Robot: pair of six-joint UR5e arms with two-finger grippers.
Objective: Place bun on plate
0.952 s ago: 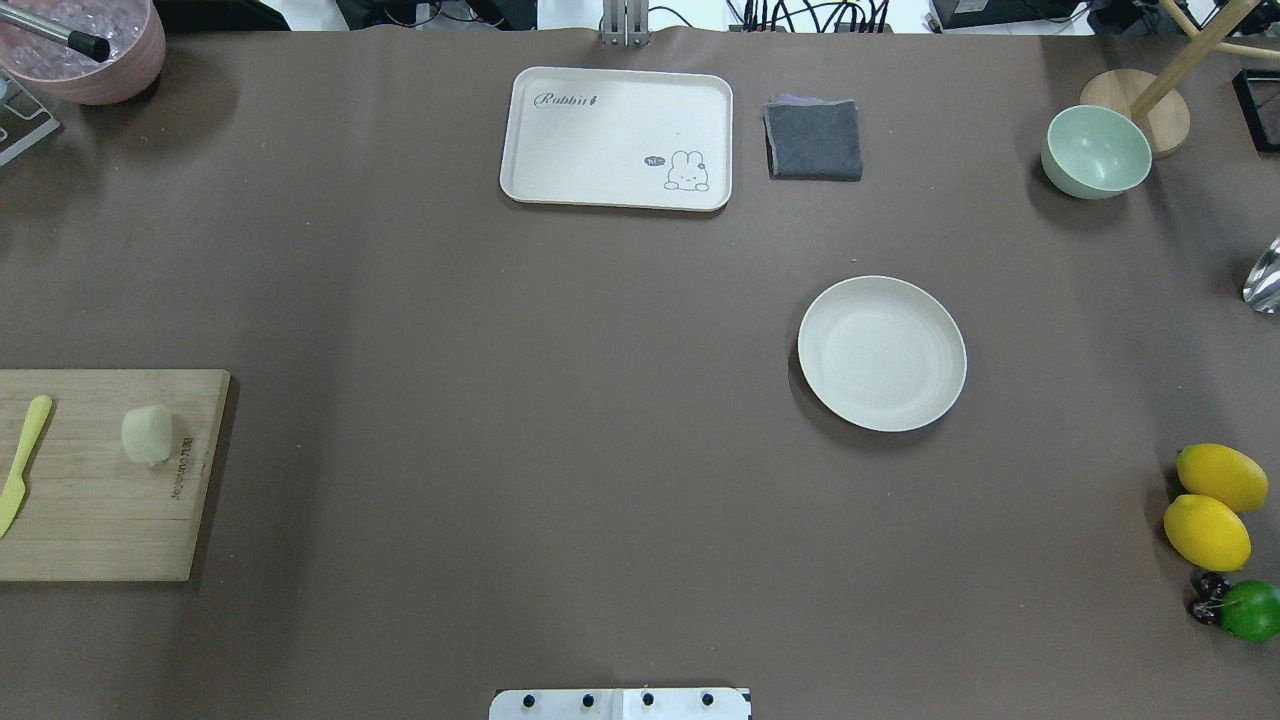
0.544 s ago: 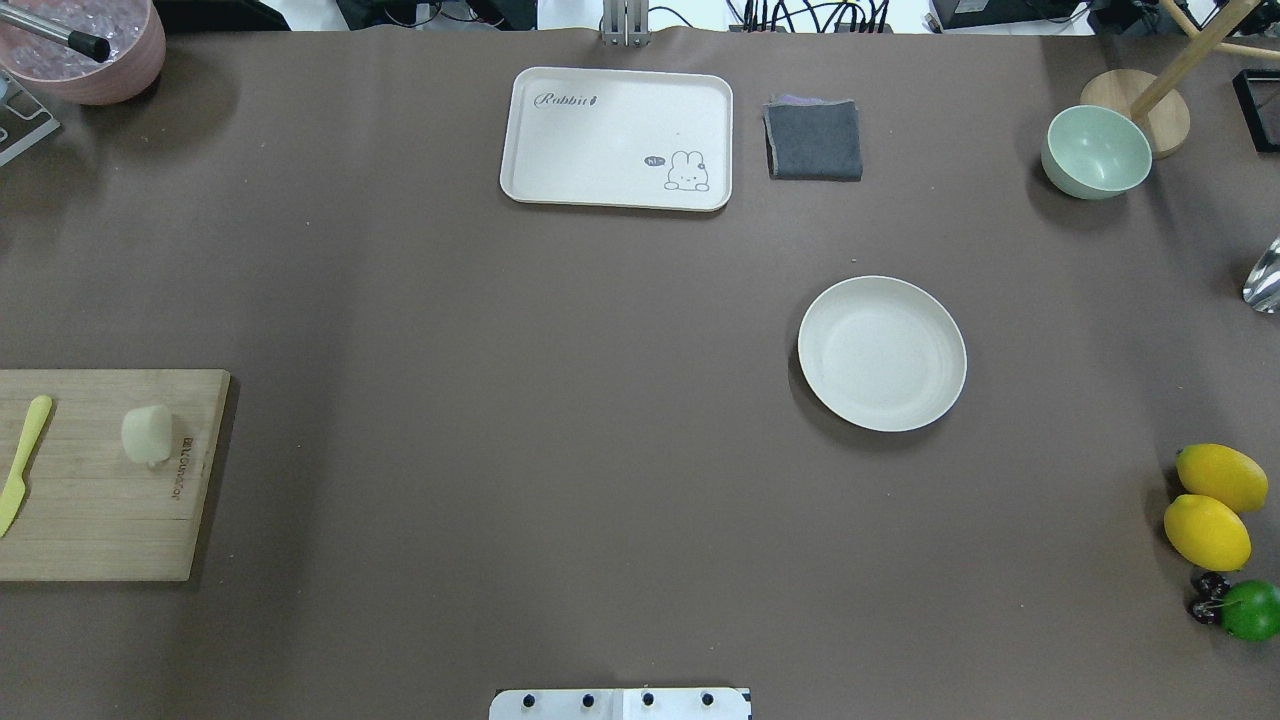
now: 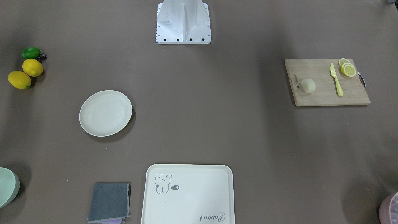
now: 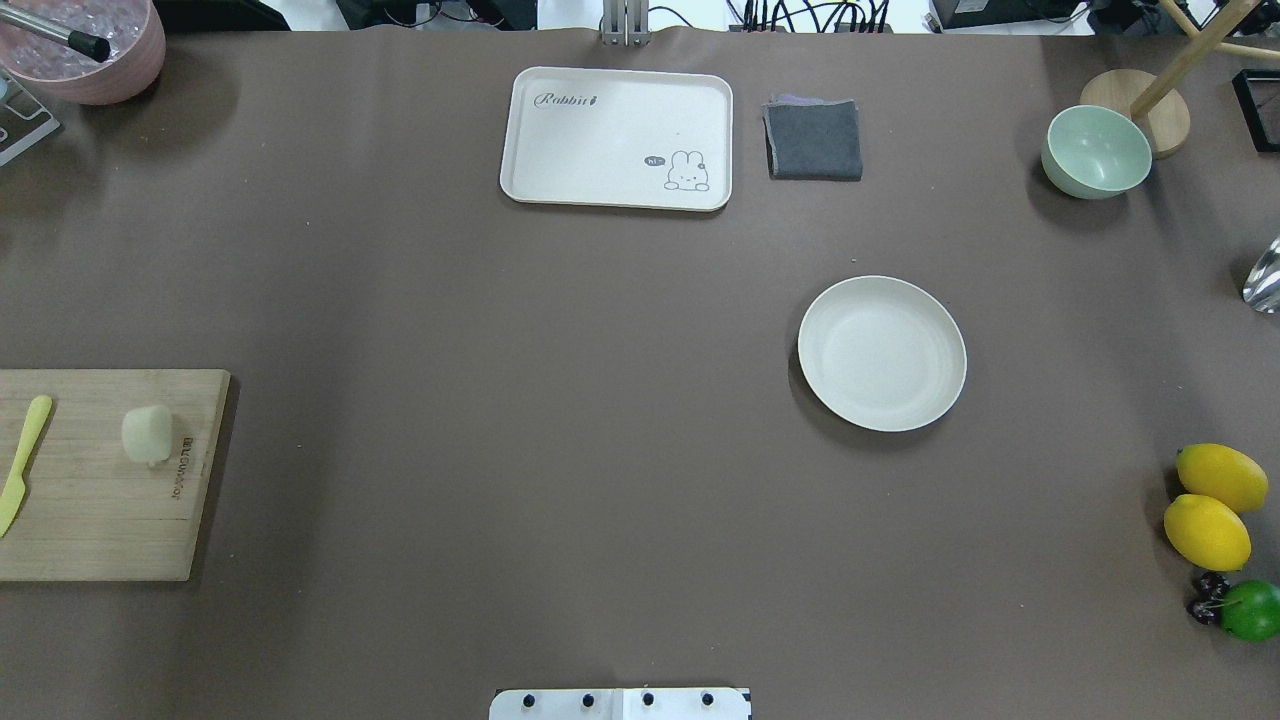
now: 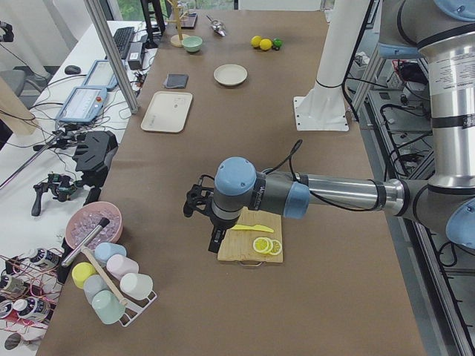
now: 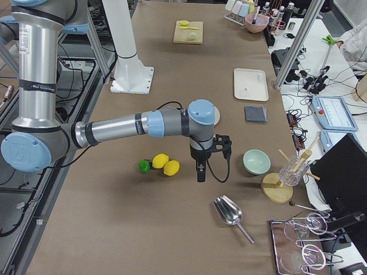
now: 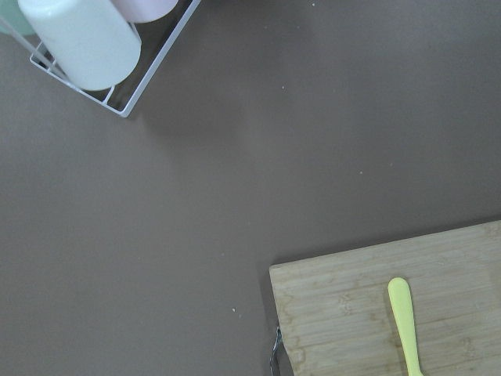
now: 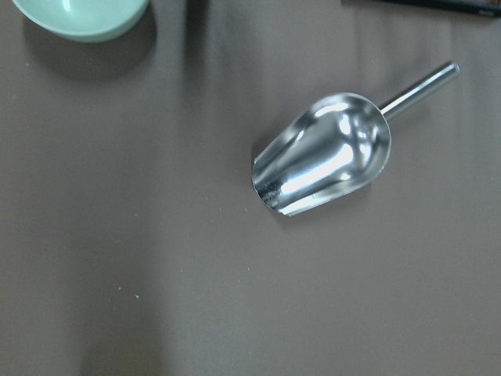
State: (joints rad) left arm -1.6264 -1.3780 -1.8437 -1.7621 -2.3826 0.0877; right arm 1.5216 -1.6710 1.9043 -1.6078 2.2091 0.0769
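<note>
The pale cream bun [image 4: 147, 434] [image 3: 308, 85] lies on a wooden cutting board [image 4: 100, 520] at the table's left edge. The round off-white plate [image 4: 882, 353] [image 3: 105, 113] sits bare, right of the table's middle. Neither gripper shows in the overhead or front views. In the exterior left view my left gripper [image 5: 214, 245] hangs over the board's outer end, and the arm hides the bun there. In the exterior right view my right gripper [image 6: 199, 176] hangs near the lemons, beyond the plate's side. I cannot tell whether either gripper is open or shut.
A yellow knife [image 3: 336, 80] and lemon slices [image 3: 347, 68] share the board. A cream tray [image 4: 617, 138], grey cloth [image 4: 814, 139] and green bowl [image 4: 1096, 151] stand at the back. Lemons [image 4: 1210, 505] and a lime [image 4: 1251, 610] lie right. A metal scoop [image 8: 325, 154] and cup rack [image 7: 86, 47] sit at the table's ends.
</note>
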